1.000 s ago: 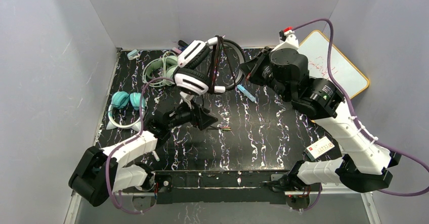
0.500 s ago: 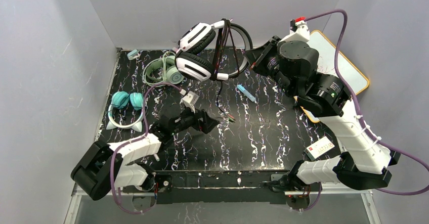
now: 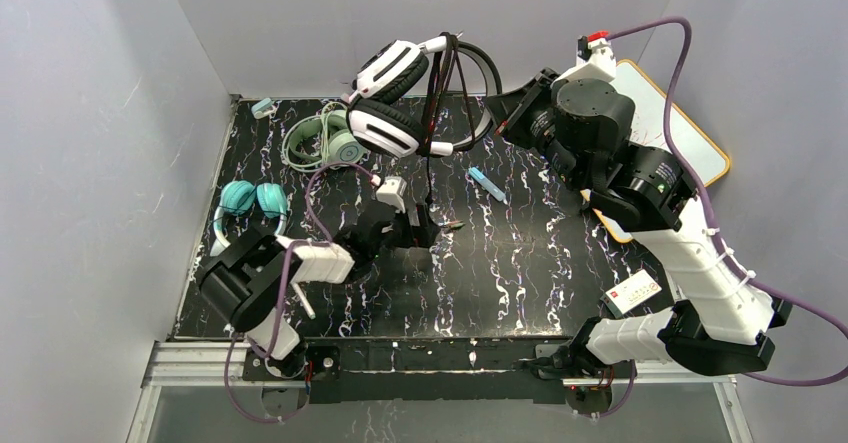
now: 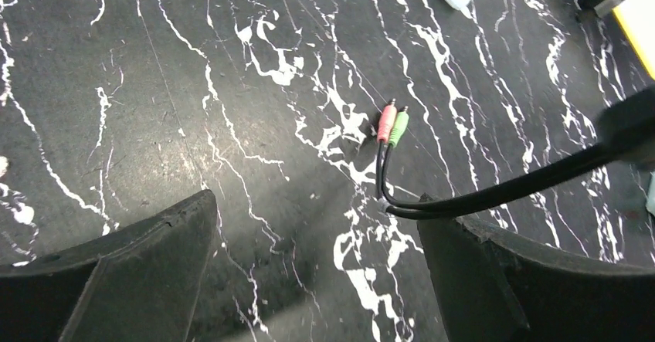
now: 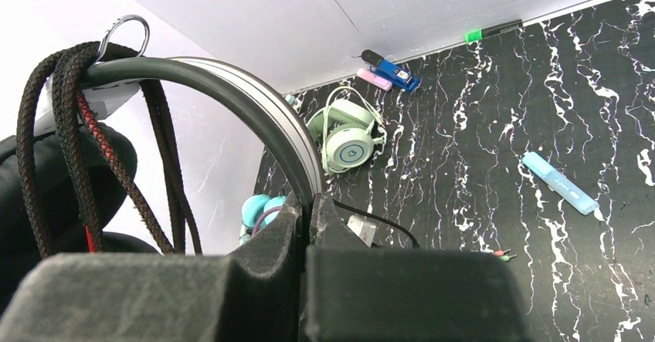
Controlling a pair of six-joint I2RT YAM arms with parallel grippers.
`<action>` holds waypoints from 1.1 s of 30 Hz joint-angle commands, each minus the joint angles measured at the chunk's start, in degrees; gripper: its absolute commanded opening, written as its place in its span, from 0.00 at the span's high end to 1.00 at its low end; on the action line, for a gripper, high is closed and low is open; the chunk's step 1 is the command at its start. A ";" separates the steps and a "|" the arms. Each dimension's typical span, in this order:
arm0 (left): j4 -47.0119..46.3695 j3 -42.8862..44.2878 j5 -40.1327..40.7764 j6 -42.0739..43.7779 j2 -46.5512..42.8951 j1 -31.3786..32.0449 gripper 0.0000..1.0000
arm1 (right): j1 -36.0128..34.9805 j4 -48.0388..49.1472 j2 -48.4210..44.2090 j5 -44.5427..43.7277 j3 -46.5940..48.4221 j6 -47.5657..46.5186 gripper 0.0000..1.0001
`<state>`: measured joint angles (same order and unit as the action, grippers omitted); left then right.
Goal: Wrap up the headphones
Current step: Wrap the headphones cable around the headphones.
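My right gripper [image 5: 307, 203] is clamped tight on the band of the black-and-white headphones [image 3: 385, 128], which hang above the worktop's far edge. My right wrist view shows that grip. My left gripper [image 4: 317, 226] gapes wide and holds nothing. Its view shows the cable [image 4: 494, 195] ending in pink and green plugs [image 4: 391, 123], which lie mid-worktop [image 3: 520, 273] on black, white-veined marble. Grey walls [image 3: 100, 113] surround it.

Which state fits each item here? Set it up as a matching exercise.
Items:
1. black-and-white headset
2. mint headset
3. teal headset
4. plugs

States:
A. lies by the table's left edge
B. held aloft by its band in the right gripper
C. pink and green, ahead of the open left gripper
D. lies near the far-left corner

Pairs: 1-B, 2-D, 3-A, 4-C
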<state>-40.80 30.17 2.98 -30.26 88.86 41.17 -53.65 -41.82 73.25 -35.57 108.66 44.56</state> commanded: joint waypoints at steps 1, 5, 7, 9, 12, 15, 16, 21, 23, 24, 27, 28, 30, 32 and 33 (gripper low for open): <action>-7.80 3.84 6.43 -3.37 6.13 0.75 0.02 | 0.21 9.58 -2.15 -1.56 3.52 2.08 0.99; -17.28 7.01 4.34 -3.35 12.85 0.75 0.22 | 0.21 10.39 -3.10 -2.04 2.14 2.11 0.99; -19.82 8.71 3.04 -1.91 15.50 0.69 0.56 | 0.21 10.57 -3.37 -2.30 1.68 2.04 0.99; -19.94 10.35 3.47 -1.01 17.11 0.74 0.71 | 0.21 10.42 -3.42 -2.65 1.70 1.83 0.99; -19.90 11.74 4.01 0.94 17.91 0.75 0.93 | 0.21 10.27 -3.52 -3.52 1.86 1.34 0.99; -19.54 12.27 1.23 3.22 17.85 0.76 1.00 | 0.21 10.59 -3.40 -5.66 2.19 0.39 0.99; -18.96 12.13 0.51 3.10 17.49 0.69 1.00 | 0.21 10.63 -3.24 -7.13 2.59 0.10 0.99; -12.16 10.11 -4.47 0.33 14.69 0.71 1.00 | 0.21 12.42 -1.46 -14.29 4.88 -5.29 0.99; -10.29 8.00 -7.02 -0.63 12.83 0.78 1.00 | 0.21 13.18 -0.20 -16.99 5.92 -8.79 0.99; -9.50 6.66 -7.67 -0.81 11.31 0.91 1.00 | 0.21 13.98 0.61 -18.37 6.24 -10.11 0.99; -6.57 1.81 -8.33 -1.00 5.28 1.26 1.00 | 0.21 18.73 1.34 -22.89 5.37 -16.16 0.99; -4.77 0.66 -8.54 -0.99 3.27 1.42 1.00 | 0.23 20.81 1.56 -24.17 5.07 -18.52 0.99; -0.63 -0.61 -8.80 -0.36 -0.86 1.92 1.00 | 0.21 25.40 2.13 -26.56 4.11 -23.81 0.99; 4.53 -0.83 -9.22 0.15 -4.53 2.71 1.00 | 0.21 30.03 2.89 -28.49 3.49 -29.26 0.99; 6.87 -0.71 -9.67 0.53 -6.05 3.23 1.00 | 0.23 32.17 3.35 -29.47 3.24 -31.77 0.99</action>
<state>-44.21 30.02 -4.78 -31.07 89.71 42.81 -53.65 -30.17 77.12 -57.19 110.76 22.28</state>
